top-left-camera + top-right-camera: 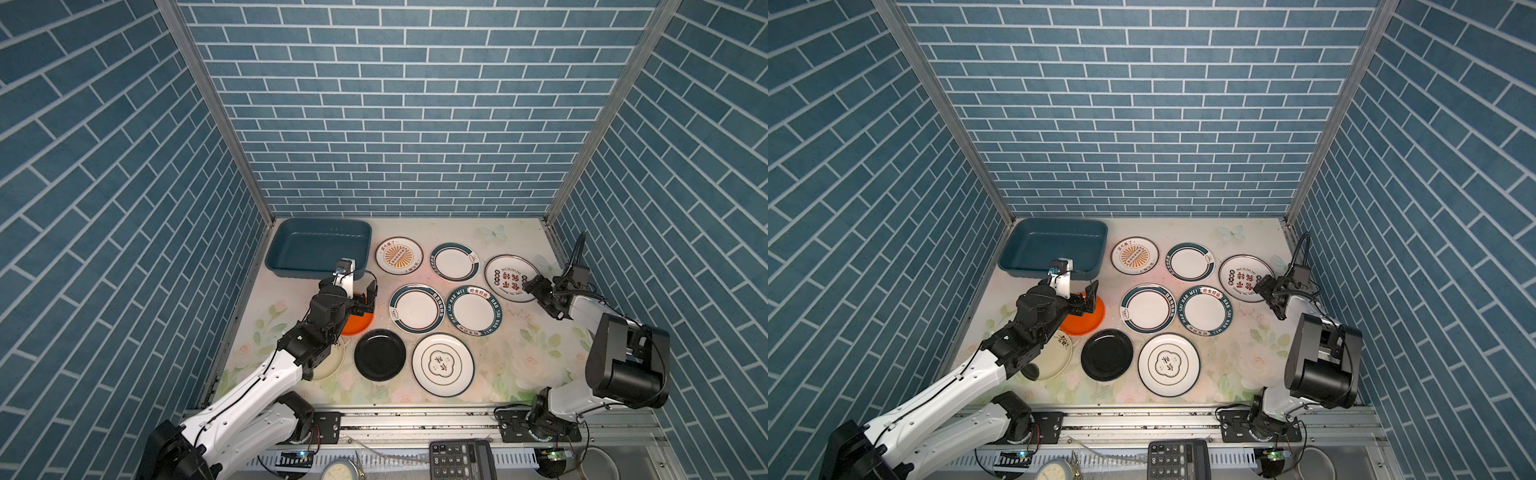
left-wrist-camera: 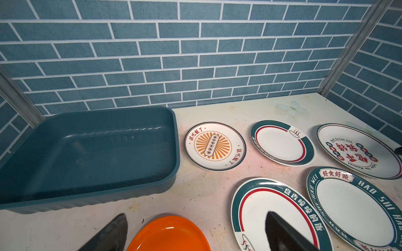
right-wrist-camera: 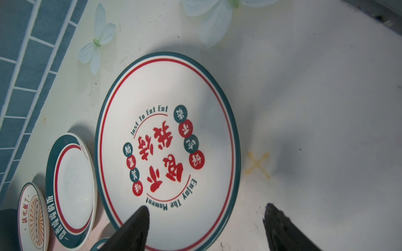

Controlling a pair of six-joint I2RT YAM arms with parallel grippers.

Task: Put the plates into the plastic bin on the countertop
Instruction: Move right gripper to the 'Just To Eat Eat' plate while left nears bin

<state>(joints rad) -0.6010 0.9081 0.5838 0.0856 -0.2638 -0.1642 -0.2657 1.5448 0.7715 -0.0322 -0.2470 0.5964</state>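
Note:
The empty teal plastic bin (image 1: 316,247) (image 2: 97,152) stands at the back left of the countertop (image 1: 515,357). My left gripper (image 1: 368,298) (image 2: 195,214) hangs open high above the table by the orange plate (image 1: 357,324) (image 2: 169,234). My right gripper (image 1: 542,300) (image 3: 206,207) is open astride the near rim of the red-lettered plate (image 1: 507,276) (image 3: 167,141), one finger over the plate and the other over the countertop. Several more plates lie flat, among them the sunburst (image 1: 399,255), the black (image 1: 380,354) and the cream one (image 1: 1054,353), which my left arm partly hides.
Blue brick walls close in the left, back and right. A grey metal rail (image 1: 415,419) runs along the front edge. Beyond it lie a calculator (image 1: 461,459), a white dial-faced disc (image 1: 338,469) and a metal bowl (image 1: 598,463).

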